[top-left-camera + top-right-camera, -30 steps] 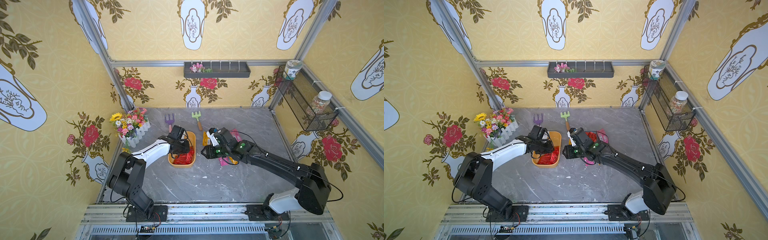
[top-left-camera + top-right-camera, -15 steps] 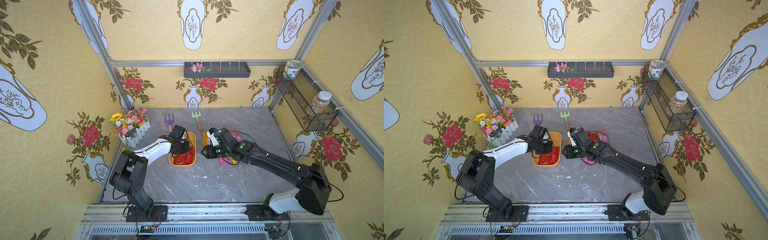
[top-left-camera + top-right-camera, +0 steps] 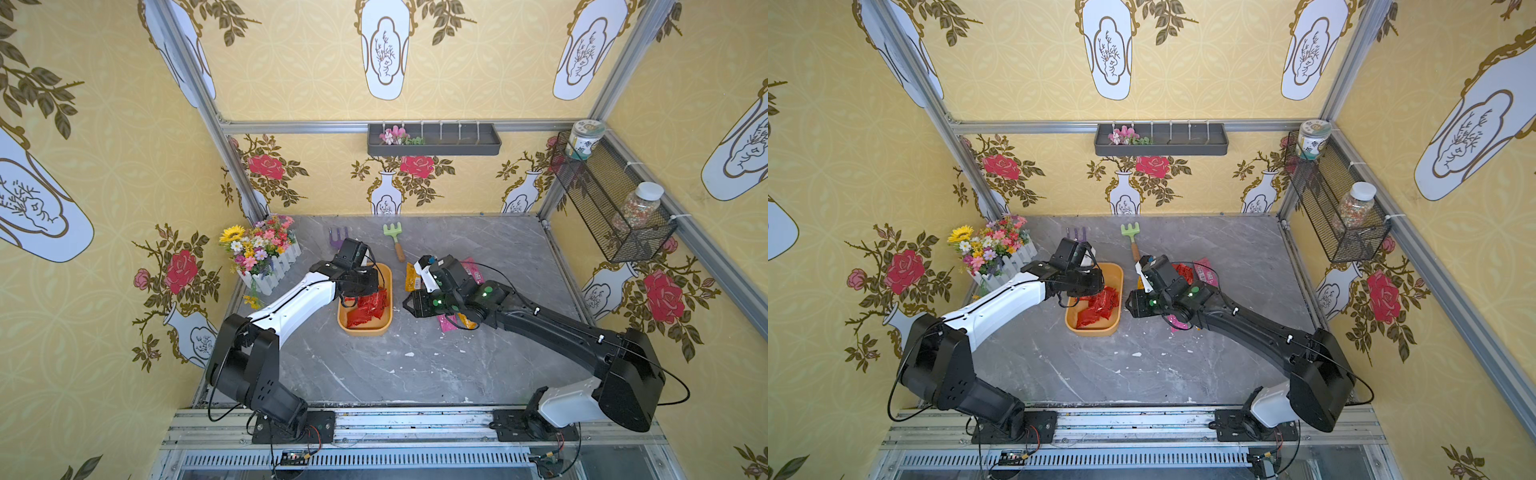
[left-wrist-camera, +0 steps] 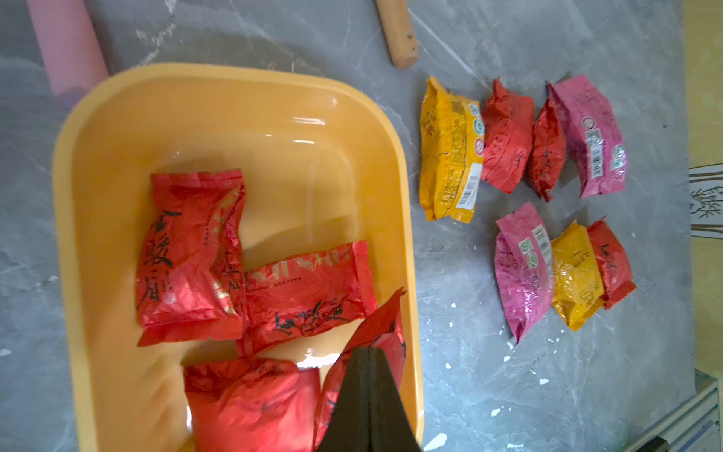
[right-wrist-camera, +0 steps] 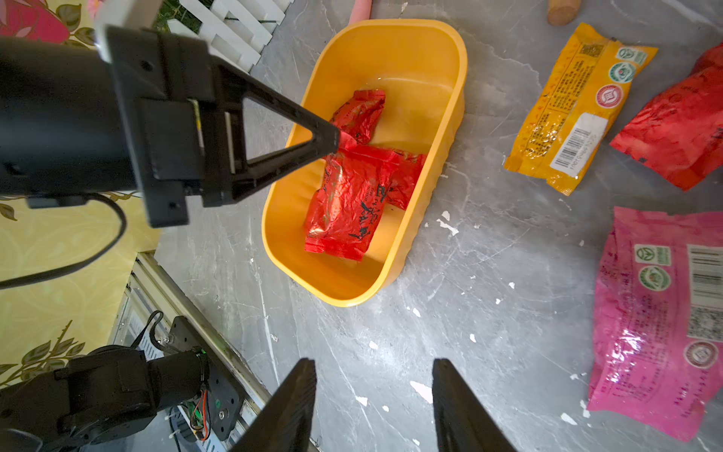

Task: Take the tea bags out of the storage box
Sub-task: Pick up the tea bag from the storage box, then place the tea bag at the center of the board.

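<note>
Flower box: white picket-fence planter of mixed blooms, standing at the left edge of the tabletop, against the wall.
Left arm: white and black, reaching from the near rail toward the storage box.
Purple rake: lying behind the left wrist, which is partly hiding it.
Left end effector: rising over the storage box with its jaws pressed together, pinching the corner of a red tea bag. That bag is hanging from the jaws.
Storage box: orange-yellow tray sitting near the middle of the tabletop in both top views, its far end lying bare.
Tea bags in box: red sachets crowding the near end of the tray and overlapping one another. Four are showing in the left wrist view, the pinched one among them.
Green rake: lying behind the box, its wooden handle pointing toward the box.
Right end effector: hovering above bare tabletop just beside the box, jaws standing apart and gripping nothing.
Removed tea bags: seven sachets in red, pink and yellow, lying on the tabletop right of the box in two rows, four and three. In both top views the right arm is covering most of them.
Wire basket: hanging on the right wall, carrying two jars.
</note>
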Tool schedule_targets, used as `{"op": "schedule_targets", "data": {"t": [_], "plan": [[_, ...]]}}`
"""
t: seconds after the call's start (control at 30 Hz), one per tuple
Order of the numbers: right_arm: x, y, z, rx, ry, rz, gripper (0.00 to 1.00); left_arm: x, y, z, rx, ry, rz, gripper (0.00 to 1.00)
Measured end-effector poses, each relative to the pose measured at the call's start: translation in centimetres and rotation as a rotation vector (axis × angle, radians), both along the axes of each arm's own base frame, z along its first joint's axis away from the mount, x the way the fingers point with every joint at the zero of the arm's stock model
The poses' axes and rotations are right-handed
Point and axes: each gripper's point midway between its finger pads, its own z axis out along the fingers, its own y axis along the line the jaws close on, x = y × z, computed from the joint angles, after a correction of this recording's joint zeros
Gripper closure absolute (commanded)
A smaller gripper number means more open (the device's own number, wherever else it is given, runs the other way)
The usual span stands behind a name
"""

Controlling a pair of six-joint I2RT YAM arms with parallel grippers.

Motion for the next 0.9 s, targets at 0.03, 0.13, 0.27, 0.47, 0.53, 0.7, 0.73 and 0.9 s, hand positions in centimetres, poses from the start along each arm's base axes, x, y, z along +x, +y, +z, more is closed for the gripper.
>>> {"op": "schedule_targets", "data": {"t": [0.03, 0.13, 0.27, 0.47, 0.53, 0.7, 0.73, 0.9], "plan": [[0.0, 0.0, 0.1, 0.002, -0.002, 0.000, 0.47, 0.1, 0.1, 0.5, 0.000, -0.010, 0.004, 1.00], [0.0, -0.2, 0.6, 0.009, -0.013, -0.003, 0.47, 0.2, 0.2, 2.0, -0.002, -0.029, 0.015, 1.00], [0.4, -0.8, 1.5, 0.020, -0.032, -0.020, 0.47, 0.2, 0.2, 3.8, -0.022, -0.050, 0.025, 1.00], [2.0, -4.3, 3.2, 0.034, -0.085, -0.103, 0.46, -0.6, -0.5, 6.3, -0.110, -0.059, 0.027, 1.00], [2.2, -6.1, 3.6, 0.036, -0.088, -0.136, 0.46, -1.0, -1.2, 6.6, -0.138, -0.050, 0.025, 1.00], [1.9, -9.3, 4.6, 0.034, -0.109, -0.186, 0.45, -2.5, -4.9, 7.2, -0.207, -0.028, -0.031, 1.00], [1.7, -9.7, 4.8, 0.032, -0.110, -0.191, 0.45, -2.7, -5.8, 7.1, -0.218, -0.022, -0.041, 1.00], [0.6, -11.2, 4.8, 0.014, -0.113, -0.197, 0.45, -4.0, -9.2, 5.2, -0.262, 0.025, -0.060, 1.00]]}}
